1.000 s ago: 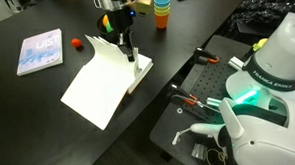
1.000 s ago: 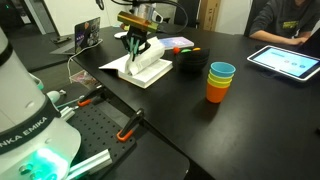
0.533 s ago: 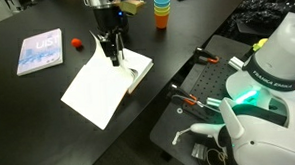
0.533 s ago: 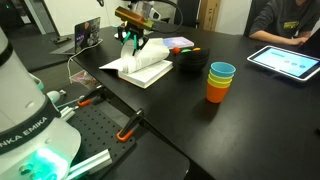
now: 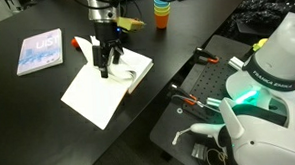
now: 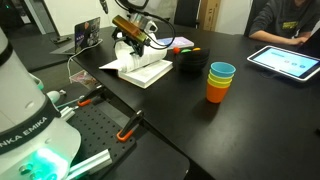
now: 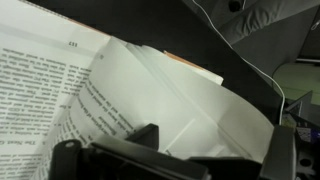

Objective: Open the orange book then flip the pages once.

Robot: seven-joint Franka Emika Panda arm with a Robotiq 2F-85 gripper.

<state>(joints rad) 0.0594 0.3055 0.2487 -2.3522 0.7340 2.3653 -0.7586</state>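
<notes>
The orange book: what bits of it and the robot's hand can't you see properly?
- The orange book: cover hidden under its open pages in an exterior view.
- The pages: print too blurred to read in the wrist view.
- The gripper: fingers partly hidden by the raised pages in an exterior view.

We see the open book (image 5: pixel 93 95) lying flat near the worktop edge by the robot base, with the gripper (image 5: pixel 103 69) over its pages (image 7: pixel 150 90). The closed book (image 5: pixel 39 51) sits well apart, farther in from that edge. A small ball (image 5: pixel 77 42) lies between the books, and the stacked cups (image 5: pixel 161 10) stand behind.
</notes>
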